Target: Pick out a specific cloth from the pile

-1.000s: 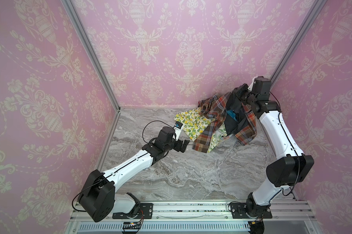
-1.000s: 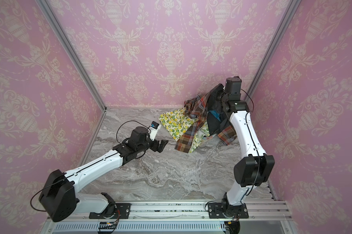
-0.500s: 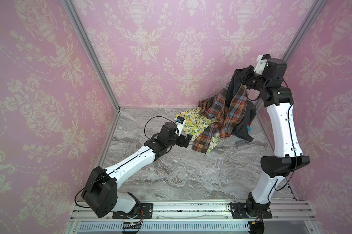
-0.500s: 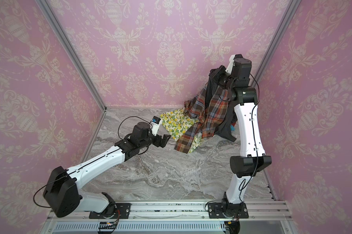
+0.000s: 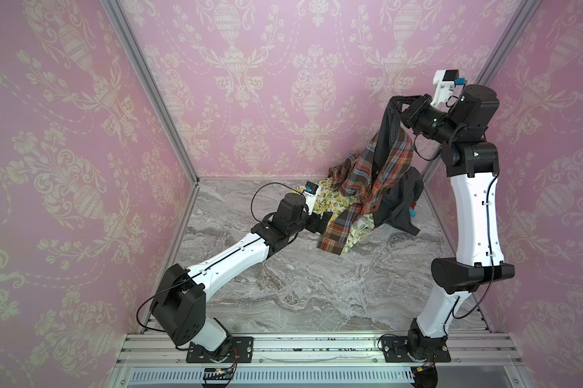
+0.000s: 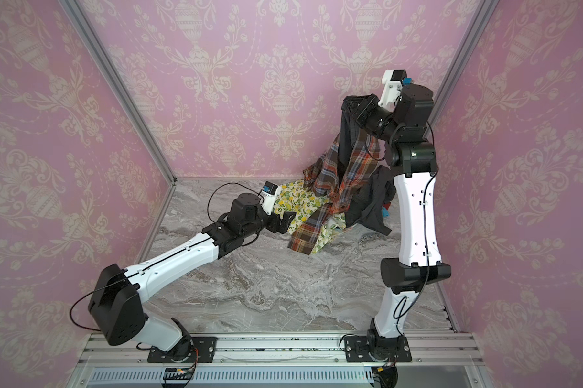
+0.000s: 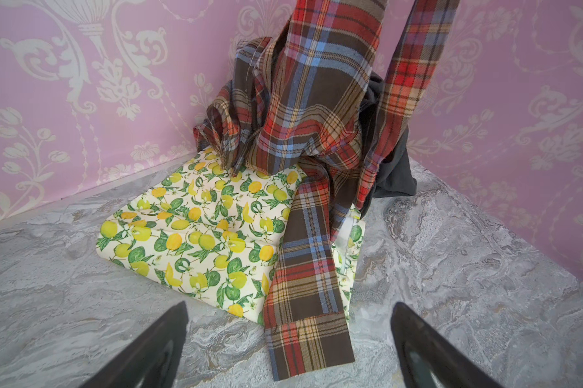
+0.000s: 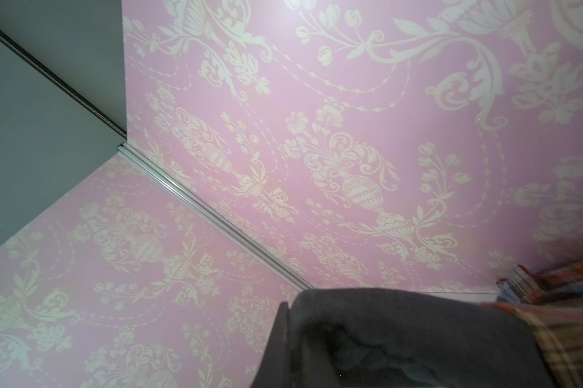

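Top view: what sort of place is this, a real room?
Likely a robot test booth, not a real room: wallpaper panels framed by metal posts, a marble-look tabletop, and a metal rail along the front.

- The cloth (image 5: pixel 402 201), hanging from the right gripper's (image 5: pixel 394 102) clamped jaws, is plain dark charcoal grey.
- The plaid shirt (image 7: pixel 303 111), draped just below those jaws, is brown, checked with orange-red, blue and cream.
- The lemon-print cloth (image 7: pixel 196 231), ahead of the left gripper's (image 7: pixel 288 304) black, wide-spread jaws, is cream with yellow lemons and green leaves (a few fruits look orange).
- A turquoise scrap (image 5: pixel 413 212) shows beside the grey.
- The table (image 5: pixel 300 285) is veined grey marble.
- The walls (image 5: pixel 249 84) are pink with cream urns.
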Available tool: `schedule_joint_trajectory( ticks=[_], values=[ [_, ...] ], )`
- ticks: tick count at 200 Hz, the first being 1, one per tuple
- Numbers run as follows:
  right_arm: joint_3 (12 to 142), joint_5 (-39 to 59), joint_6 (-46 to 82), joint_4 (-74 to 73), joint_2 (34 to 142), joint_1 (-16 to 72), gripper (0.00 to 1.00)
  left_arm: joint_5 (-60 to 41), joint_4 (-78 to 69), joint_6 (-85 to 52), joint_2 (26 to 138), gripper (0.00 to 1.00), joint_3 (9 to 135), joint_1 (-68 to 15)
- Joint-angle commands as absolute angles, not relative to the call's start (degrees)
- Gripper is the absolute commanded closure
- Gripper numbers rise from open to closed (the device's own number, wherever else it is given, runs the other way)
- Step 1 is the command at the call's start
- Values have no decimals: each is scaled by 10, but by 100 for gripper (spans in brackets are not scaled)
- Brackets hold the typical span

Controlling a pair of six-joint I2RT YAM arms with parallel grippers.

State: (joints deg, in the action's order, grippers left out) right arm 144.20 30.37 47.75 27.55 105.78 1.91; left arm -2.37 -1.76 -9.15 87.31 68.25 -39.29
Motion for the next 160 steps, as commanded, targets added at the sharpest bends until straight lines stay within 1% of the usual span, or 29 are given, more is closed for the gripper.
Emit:
schedule_joint_trajectory(
  ticks=[1,50,76,106,135,160],
  values=[
    [1399,361,502,159,1014,25,100,-7,-36,-101,882,4,706,-398],
    [1019,341,422,137,847,60,100,-10,-91,-99,894,3,713,-398],
    [883,325,415,109,789,86,100,-50,-157,-110,914,3,718,-399],
    [796,326,461,52,760,99,100,-102,-249,-102,947,4,718,-407],
    [774,324,485,40,758,108,100,-140,-350,-97,986,4,716,-417],
    [755,323,507,19,752,109,100,-148,-407,-88,1023,4,730,-425]
  ],
)
